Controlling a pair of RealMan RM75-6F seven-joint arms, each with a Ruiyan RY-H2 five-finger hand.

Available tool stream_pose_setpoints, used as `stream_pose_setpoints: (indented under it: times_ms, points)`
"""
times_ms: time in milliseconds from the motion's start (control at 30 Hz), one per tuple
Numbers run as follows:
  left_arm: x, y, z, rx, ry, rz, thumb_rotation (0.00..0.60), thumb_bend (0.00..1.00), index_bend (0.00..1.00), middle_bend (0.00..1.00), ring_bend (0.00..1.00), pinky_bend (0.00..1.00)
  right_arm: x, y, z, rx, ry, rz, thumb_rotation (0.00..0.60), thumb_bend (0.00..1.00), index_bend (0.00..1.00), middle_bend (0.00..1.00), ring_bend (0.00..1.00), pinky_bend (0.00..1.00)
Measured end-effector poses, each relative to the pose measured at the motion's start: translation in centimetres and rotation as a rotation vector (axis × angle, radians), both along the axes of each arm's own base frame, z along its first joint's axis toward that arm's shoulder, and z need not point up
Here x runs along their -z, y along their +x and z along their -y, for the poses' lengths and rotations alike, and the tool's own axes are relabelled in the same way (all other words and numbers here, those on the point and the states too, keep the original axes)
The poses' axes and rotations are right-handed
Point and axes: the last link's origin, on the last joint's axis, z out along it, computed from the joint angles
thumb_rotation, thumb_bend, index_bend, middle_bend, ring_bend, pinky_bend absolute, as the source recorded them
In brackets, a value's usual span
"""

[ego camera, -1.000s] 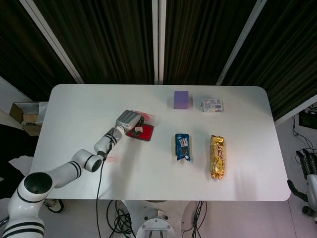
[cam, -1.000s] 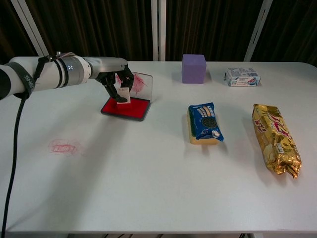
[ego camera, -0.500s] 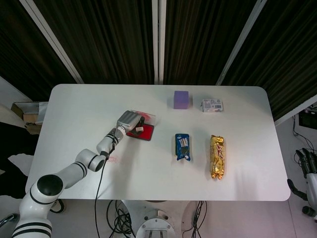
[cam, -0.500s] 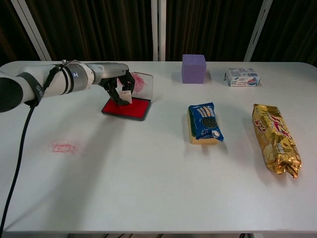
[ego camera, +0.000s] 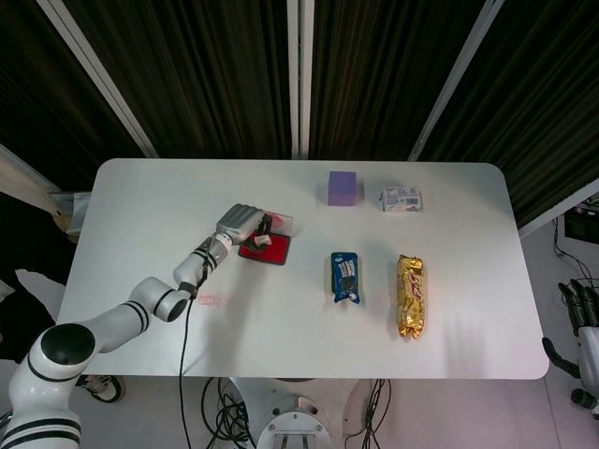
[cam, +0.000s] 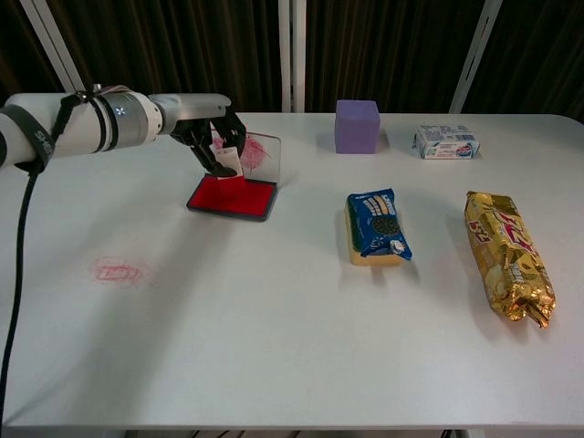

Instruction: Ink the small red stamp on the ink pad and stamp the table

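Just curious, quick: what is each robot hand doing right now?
Left hand: holding the small stamp above the ink pad.
Right hand: off the table's side; cannot tell.

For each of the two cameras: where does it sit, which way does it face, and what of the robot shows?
Head view: high above the near edge, looking down on the whole table; shows the left arm, the left robot hand over the ink pad, and the right robot hand hanging off the table.
Chest view: low at the near edge, facing across the table; shows the left arm and the left robot hand holding the stamp.
Shared: left robot hand, ink pad, snacks.
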Motion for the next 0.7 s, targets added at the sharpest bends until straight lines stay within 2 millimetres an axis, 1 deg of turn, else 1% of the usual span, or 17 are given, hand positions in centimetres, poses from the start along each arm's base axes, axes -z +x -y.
stream_pose_setpoints:
  times_ms: [100,167,233,300,400,433,467,533,600,700]
  points:
    - [-1.7,0.2,0.8,0.011,-0.03,0.017,0.6,0.45,0.62,0.61,0.97,1.0,0.4,-0.1,0.2,-0.002,0.012,0.003,0.6,0.21,0.0,0.0,0.0,0.0]
    - [-3.0,0.1,1.7,0.022,-0.055,0.017,0.6,0.45,0.62,0.61,0.98,1.0,0.7,0.0,0.3,-0.006,0.019,0.004,0.6,0.21,0.0,0.0,0.0,0.0]
    - [-4.1,-0.2,2.8,0.029,-0.077,0.011,0.6,0.44,0.62,0.61,0.98,1.0,0.8,0.0,0.3,-0.011,0.022,0.004,0.6,0.21,0.0,0.0,0.0,0.0]
    - [-5.2,-1.1,4.4,0.032,-0.099,-0.002,0.6,0.44,0.62,0.61,0.98,1.0,0.8,0.1,0.3,-0.014,0.023,0.002,0.6,0.21,0.0,0.0,0.0,0.0]
    - [-6.9,-3.5,6.9,0.015,-0.109,-0.026,0.6,0.44,0.62,0.61,0.99,1.0,0.8,0.1,0.3,-0.016,0.021,0.0,0.6,0.21,0.0,0.0,0.0,0.0]
    - [-7.4,-4.6,7.8,0.004,-0.103,-0.032,0.6,0.44,0.62,0.61,0.99,1.0,0.7,0.2,0.3,-0.017,0.02,-0.001,0.6,0.21,0.0,0.0,0.0,0.0]
    - [-7.6,-5.4,8.5,-0.004,-0.098,-0.034,0.6,0.44,0.62,0.61,0.99,1.0,0.7,0.2,0.2,-0.018,0.018,-0.003,0.6,0.21,0.0,0.0,0.0,0.0]
    - [-7.9,-7.0,10.0,-0.017,-0.084,-0.032,0.6,0.44,0.62,0.61,0.99,1.0,0.6,0.3,0.2,-0.021,0.015,-0.004,0.6,0.21,0.0,0.0,0.0,0.0]
    - [-8.0,-8.2,11.2,-0.021,-0.066,-0.027,0.6,0.44,0.62,0.61,0.99,1.0,0.5,0.4,0.2,-0.024,0.011,-0.005,0.6,0.21,0.0,0.0,0.0,0.0]
    - [-7.6,-9.9,13.0,-0.013,-0.038,-0.022,0.6,0.44,0.61,0.61,1.0,1.0,0.5,0.5,0.1,-0.026,0.011,-0.009,0.6,0.21,0.0,0.0,0.0,0.0]
